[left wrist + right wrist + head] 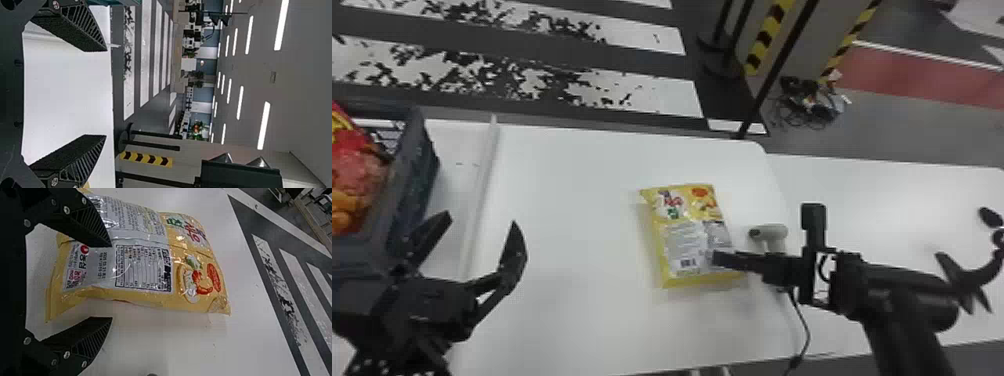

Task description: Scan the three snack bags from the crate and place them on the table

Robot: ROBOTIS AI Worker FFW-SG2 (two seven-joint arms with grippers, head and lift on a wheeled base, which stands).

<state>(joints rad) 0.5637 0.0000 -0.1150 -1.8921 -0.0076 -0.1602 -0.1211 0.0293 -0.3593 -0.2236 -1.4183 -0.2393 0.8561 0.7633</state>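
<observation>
My left gripper is open with nothing between its fingers, beside the dark crate at the left; the left wrist view also shows this gripper spread wide. Inside the crate is a red and orange snack bag. A yellow snack bag lies on the white table, its printed side with a barcode facing up. At that bag's lower right edge is my right gripper. The right wrist view has this gripper open, one fingertip over the yellow bag, the other beside it.
A pale handheld scanner stands just right of the yellow bag, close to the right gripper, and a dark cable hangs below. A raised ridge crosses the table near the crate. Striped posts stand beyond the far edge.
</observation>
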